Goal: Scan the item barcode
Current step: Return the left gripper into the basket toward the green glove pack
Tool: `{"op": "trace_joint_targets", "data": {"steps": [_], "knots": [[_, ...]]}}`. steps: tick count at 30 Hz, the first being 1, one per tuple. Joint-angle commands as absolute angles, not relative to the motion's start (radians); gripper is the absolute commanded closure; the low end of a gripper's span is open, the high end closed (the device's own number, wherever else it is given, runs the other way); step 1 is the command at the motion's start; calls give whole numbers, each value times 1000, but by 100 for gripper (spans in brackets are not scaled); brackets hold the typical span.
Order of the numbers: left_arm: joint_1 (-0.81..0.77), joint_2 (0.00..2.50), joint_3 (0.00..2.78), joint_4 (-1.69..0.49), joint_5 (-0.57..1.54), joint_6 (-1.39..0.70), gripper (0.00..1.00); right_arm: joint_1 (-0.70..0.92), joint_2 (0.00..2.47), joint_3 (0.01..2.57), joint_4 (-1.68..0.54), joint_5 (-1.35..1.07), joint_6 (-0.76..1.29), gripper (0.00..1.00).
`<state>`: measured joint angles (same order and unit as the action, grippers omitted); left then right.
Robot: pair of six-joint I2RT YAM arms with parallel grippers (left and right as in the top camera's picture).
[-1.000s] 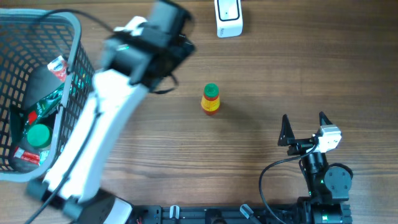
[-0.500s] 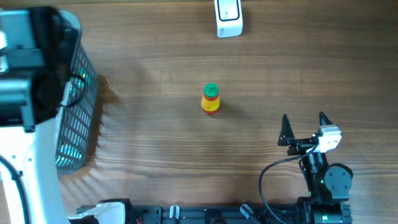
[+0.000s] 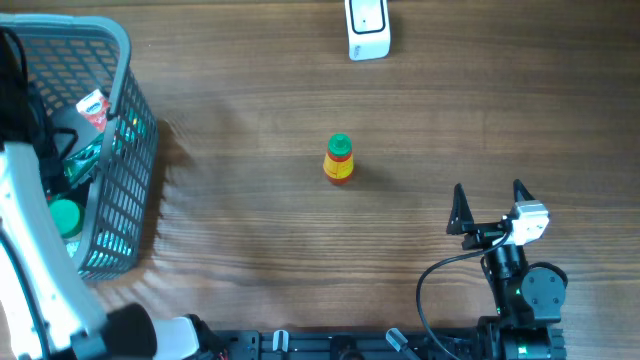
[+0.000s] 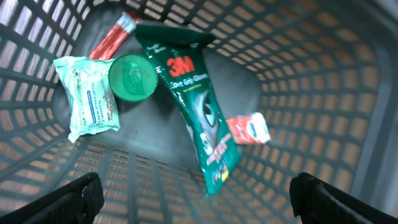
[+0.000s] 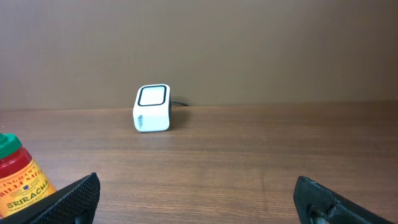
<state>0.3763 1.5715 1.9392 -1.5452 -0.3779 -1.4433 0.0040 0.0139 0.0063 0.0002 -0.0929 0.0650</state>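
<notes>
My left gripper (image 4: 196, 190) hangs open over the inside of the grey mesh basket (image 4: 348, 93), holding nothing. Below it lie a green 3M pouch (image 4: 196, 93), a green round lid (image 4: 132, 77), a white wipes packet (image 4: 87, 99), a red tube (image 4: 112, 37) and a small red-and-white packet (image 4: 249, 129). A sriracha bottle (image 3: 339, 160) with a green cap stands upright mid-table, and the white barcode scanner (image 3: 367, 28) is at the far edge. My right gripper (image 3: 488, 190) rests open and empty near the front right, facing the scanner (image 5: 152, 109) and the bottle (image 5: 22, 180).
The basket (image 3: 120, 150) sits at the table's left end, with my white left arm (image 3: 35, 260) reaching over its near side. A black cable (image 3: 440, 290) loops by the right arm's base.
My left arm has swung left, from above the table beside the basket to over the basket's inside. The bottle, the scanner and the right arm have not moved.
</notes>
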Motion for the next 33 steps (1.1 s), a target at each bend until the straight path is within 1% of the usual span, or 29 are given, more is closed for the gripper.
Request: {"op": "trace_joint_targets", "data": {"steps": [1, 6, 11, 25, 33], "knots": [[435, 1670, 1950, -1542, -323, -1501, 0, 7, 14, 5, 3, -88, 54, 0], [480, 1788, 1950, -1549, -216, -1500, 0, 7, 14, 5, 3, -88, 55, 0], [475, 1863, 1931, -1541, -204, -1500, 0, 7, 14, 5, 3, -88, 55, 0], [476, 1885, 1616, -1224, -187, -1501, 0, 7, 14, 5, 3, -88, 54, 0], [475, 1885, 1529, -1081, -187, -1500, 0, 7, 14, 5, 3, -88, 54, 0]]}}
